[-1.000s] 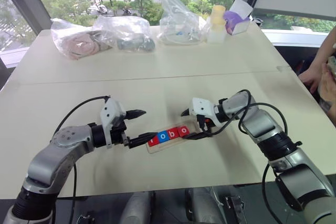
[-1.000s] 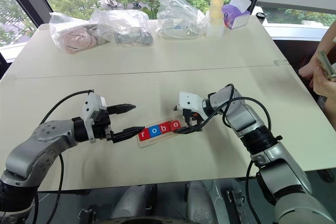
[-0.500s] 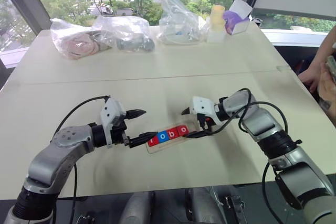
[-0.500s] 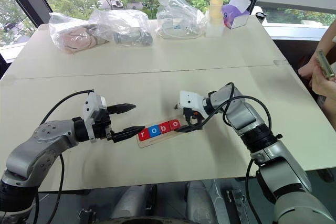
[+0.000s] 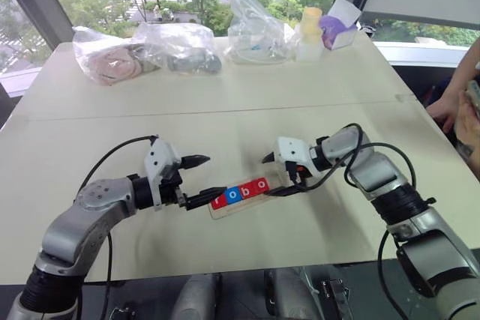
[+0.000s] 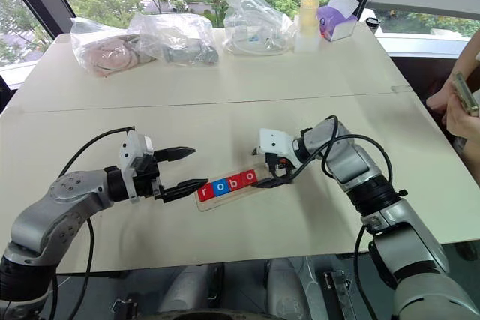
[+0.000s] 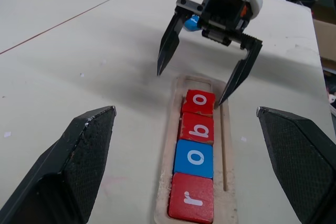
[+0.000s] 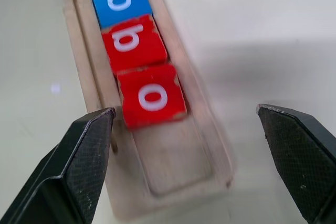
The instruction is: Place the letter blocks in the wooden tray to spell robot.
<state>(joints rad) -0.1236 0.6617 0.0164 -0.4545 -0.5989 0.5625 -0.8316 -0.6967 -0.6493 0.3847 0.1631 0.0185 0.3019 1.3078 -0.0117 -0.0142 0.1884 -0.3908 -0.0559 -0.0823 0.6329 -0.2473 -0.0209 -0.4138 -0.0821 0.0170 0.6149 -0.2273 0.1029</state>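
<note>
The wooden tray lies at an angle on the table between my two grippers. Four letter blocks sit in its slot in a row: a red r, a blue o, a red b and a red o. The slot's end past the last o is bare wood. My left gripper is open and level at the r end of the tray. My right gripper is open and tilts down over the bare end, one fingertip beside the last o. Neither holds anything.
Several clear plastic bags of items, a pale bottle and a tissue box line the table's far edge. A person's hand rests near the table's right edge. A seam crosses the tabletop.
</note>
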